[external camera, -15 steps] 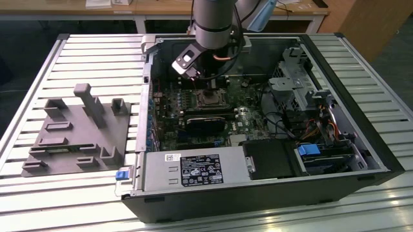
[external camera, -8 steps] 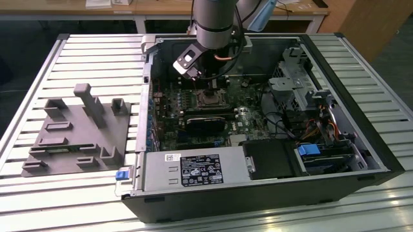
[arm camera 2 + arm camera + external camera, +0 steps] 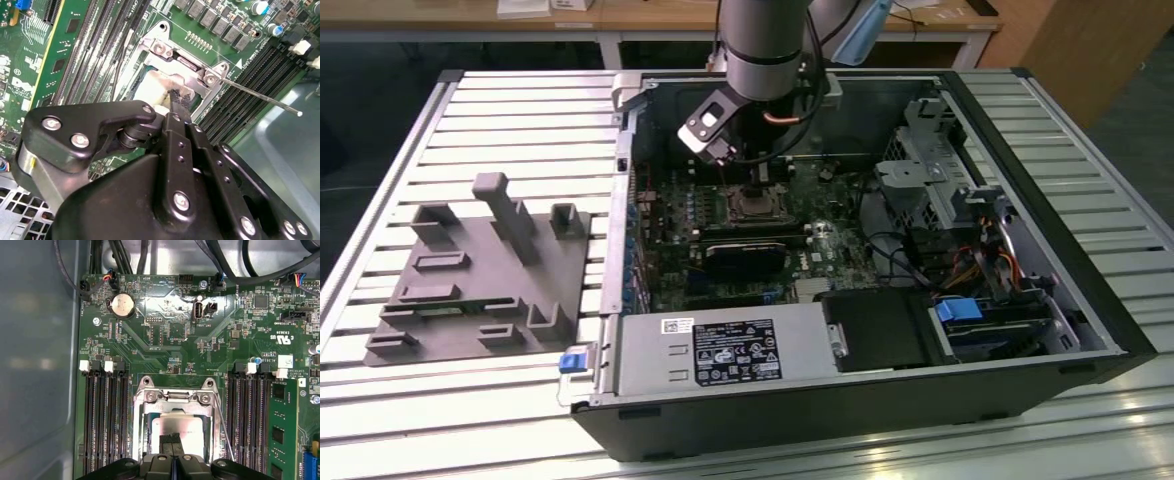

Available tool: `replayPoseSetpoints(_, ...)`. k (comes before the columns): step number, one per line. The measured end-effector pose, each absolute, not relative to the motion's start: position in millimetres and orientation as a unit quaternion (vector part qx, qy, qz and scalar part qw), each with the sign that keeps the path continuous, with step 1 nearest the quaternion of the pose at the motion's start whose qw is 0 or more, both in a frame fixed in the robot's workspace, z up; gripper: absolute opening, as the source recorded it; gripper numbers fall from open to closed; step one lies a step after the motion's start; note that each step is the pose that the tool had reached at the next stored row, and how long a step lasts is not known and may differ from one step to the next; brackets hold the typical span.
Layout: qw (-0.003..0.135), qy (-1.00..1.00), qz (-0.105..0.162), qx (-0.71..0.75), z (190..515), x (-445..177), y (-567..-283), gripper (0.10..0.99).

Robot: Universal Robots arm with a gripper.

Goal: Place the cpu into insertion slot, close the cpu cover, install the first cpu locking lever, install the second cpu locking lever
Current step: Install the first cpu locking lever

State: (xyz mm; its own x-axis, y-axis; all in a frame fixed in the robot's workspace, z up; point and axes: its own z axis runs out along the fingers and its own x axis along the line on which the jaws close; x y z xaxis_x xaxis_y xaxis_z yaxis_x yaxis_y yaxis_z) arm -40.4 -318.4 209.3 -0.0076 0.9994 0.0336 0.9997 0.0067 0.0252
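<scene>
Gripper (image 3: 173, 444) fingers are pressed together with nothing between them, tips down at the cpu (image 3: 186, 426); I cannot tell whether they touch it. The cpu sits in the insertion slot (image 3: 139, 440) on the green motherboard (image 3: 165, 340) (inside the open computer case (image 3: 1067, 250)). The cpu cover (image 3: 172, 407) lies flat around the chip. One thin locking lever (image 3: 260, 95) juts free beside the socket.

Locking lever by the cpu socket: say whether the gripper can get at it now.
Probably yes: the locking lever juts free over the memory slots with nothing on it, and the gripper is close beside it.
</scene>
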Motion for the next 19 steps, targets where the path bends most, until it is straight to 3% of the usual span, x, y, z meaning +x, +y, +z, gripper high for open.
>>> replayPoseSetpoints(8, 0.003, -0.709, -0.021, -0.704, 223.5, -40.4, -318.4, 0.106)
replayPoseSetpoints(19, 0.002, -0.709, -0.022, -0.704, 271.5, -40.4, -318.4, 0.106)
